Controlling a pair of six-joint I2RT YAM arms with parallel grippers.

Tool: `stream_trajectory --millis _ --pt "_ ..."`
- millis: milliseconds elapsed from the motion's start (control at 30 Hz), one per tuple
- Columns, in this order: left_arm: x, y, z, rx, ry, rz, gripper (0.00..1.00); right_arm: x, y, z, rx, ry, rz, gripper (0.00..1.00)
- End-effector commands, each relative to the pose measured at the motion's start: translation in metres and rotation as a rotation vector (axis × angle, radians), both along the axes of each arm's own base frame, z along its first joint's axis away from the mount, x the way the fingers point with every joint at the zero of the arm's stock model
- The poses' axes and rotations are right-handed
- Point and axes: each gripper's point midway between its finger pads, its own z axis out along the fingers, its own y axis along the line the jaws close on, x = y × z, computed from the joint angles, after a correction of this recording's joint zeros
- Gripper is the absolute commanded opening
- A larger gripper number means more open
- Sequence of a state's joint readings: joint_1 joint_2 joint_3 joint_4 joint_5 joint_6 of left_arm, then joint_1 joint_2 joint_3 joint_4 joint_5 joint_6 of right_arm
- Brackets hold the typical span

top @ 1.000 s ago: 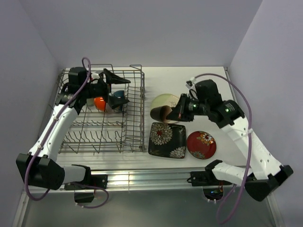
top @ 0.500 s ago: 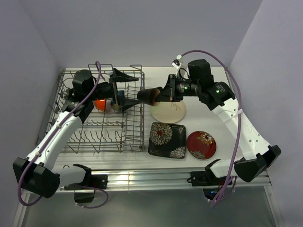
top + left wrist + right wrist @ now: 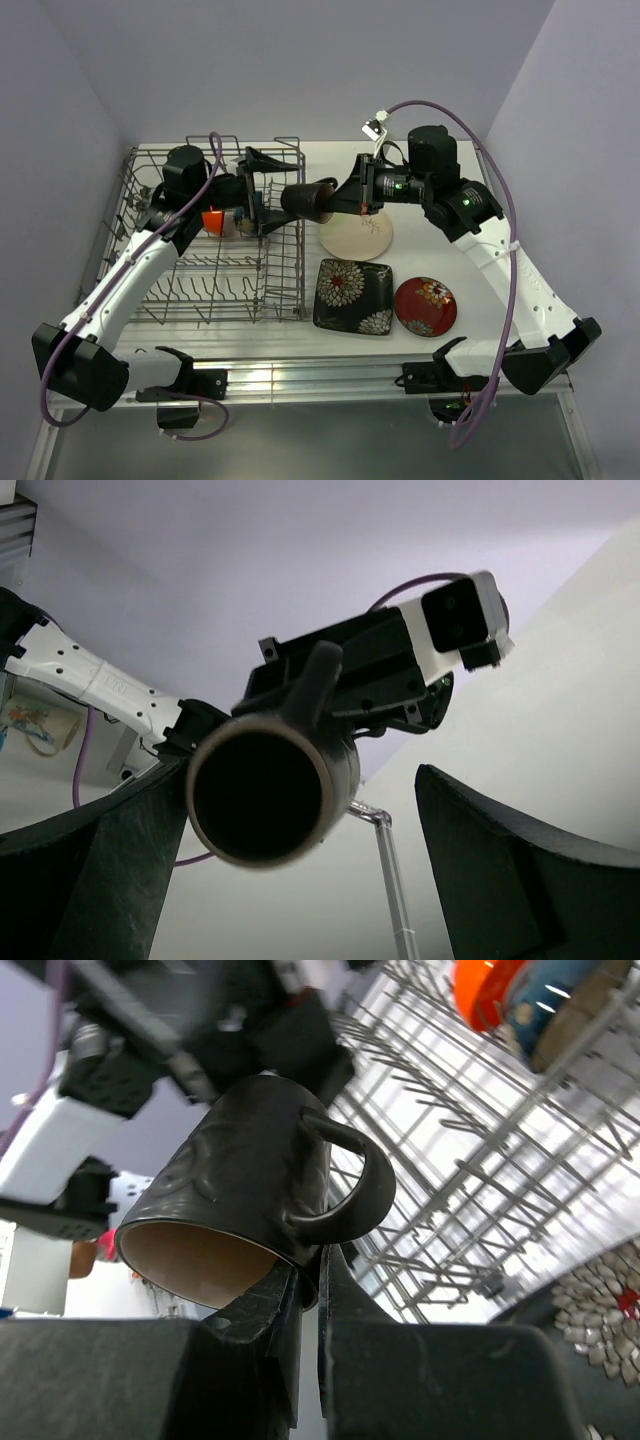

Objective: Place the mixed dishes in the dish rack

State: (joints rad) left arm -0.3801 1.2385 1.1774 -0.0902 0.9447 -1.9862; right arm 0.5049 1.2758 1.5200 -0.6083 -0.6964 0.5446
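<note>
Two grippers, one cup between them.

Top external. The brown cup (image 3: 308, 201) is in the air above the right wall of the dish rack (image 3: 297, 260), which takes up the left half of the table (image 3: 330, 158). The right gripper (image 3: 337, 203) is clamped on the cup's right end. The cup's long axis is level and runs left to right, with the free end aimed at the left gripper (image 3: 268, 192). That gripper is spread wide and empty, just left of the cup and not touching it. An orange bowl (image 3: 211, 220) sits in the far part of the rack. A pale round plate (image 3: 357, 237), a black square plate (image 3: 352, 295) and a red plate (image 3: 425, 305) lie on the table to the right of the rack.

Left wrist. The cup is seen end-on between the two dark fingers (image 3: 95, 880), as a dark round face ringed in tan, handle up. Neither finger touches it.

Right wrist. The fingers pinch the wall at the pale-lined mouth, and rack wires show beyond.

Judgement: this looks set up as a handover. The left jaws would need to close across the barrel, square to its axis, before the right gripper lets go.
</note>
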Motion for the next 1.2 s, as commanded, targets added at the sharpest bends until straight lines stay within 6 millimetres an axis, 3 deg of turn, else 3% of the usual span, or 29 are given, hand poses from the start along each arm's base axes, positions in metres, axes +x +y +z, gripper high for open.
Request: stream_trajectory --millis 0,167,467,667,800,1000,1167 --pt "0.002 -0.003 0.024 -0.057 0.035 -0.01 0.98 -0.011 0.005 0.041 0.118 -0.142 0.078 0.0" --pt "0.003 -0.005 0.019 -0.064 0.052 -0.023 0.94 -0.013 0.008 0.043 0.142 -0.16 0.113 0.0" --pt "0.006 -0.006 0.036 -0.112 0.011 -0.037 0.75 -0.004 0.012 0.028 0.108 -0.138 0.118 0.0" --pt "0.006 -0.006 0.04 -0.128 0.006 -0.041 0.69 0.007 0.014 0.018 0.093 -0.122 0.101 0.0" --pt "0.005 -0.006 0.042 -0.134 0.005 -0.041 0.7 0.013 0.014 0.014 0.086 -0.114 0.089 0.0" --pt "0.004 -0.005 0.041 -0.136 0.011 -0.044 0.84 0.023 0.006 0.008 0.078 -0.108 0.045 0.0" --pt "0.006 -0.006 0.036 -0.134 0.02 -0.041 0.83 0.024 0.003 0.007 0.081 -0.105 0.044 0.0"
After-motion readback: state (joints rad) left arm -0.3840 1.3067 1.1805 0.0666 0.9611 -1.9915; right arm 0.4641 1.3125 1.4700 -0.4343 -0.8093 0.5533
